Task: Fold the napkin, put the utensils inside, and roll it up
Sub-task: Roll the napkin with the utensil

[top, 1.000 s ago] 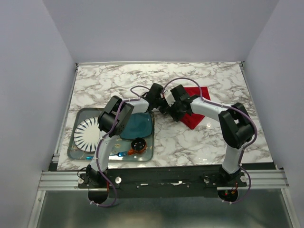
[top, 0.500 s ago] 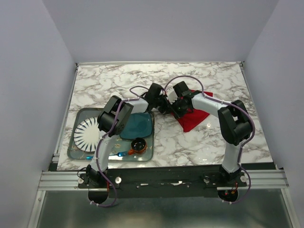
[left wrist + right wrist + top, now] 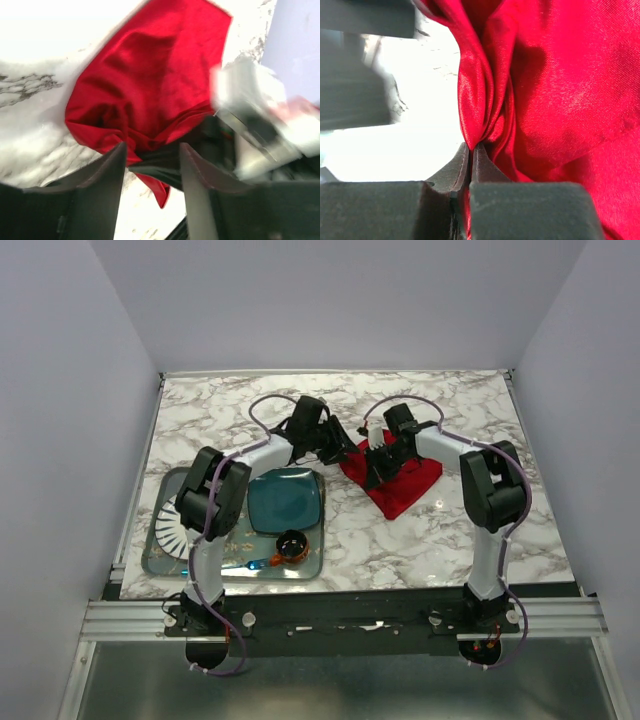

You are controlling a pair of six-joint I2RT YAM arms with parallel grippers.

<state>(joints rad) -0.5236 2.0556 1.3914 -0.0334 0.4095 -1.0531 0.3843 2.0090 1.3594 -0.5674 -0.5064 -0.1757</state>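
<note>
The red napkin [image 3: 410, 486] lies bunched on the marble table, right of centre. My right gripper [image 3: 369, 471] is at its left edge, shut on a raised fold of the napkin [image 3: 560, 90], with the cloth pinched between the jaws of the right gripper [image 3: 471, 148]. My left gripper [image 3: 344, 450] stands open just left of the cloth and holds nothing. In the left wrist view, the napkin [image 3: 150, 75] spreads beyond the open left gripper [image 3: 150, 152], and one red corner hangs below the right gripper's dark fingers. I can make out a blue utensil on the glass tray.
A glass tray [image 3: 160, 558] at the near left holds a teal plate [image 3: 285, 502], a white striped plate [image 3: 176, 527], a small brown cup [image 3: 292, 545] and a blue plastic utensil [image 3: 256, 563]. Walls enclose the table on three sides.
My left gripper has opened, let go of the napkin and drawn back to the left. My right gripper has shut on the napkin's edge.
</note>
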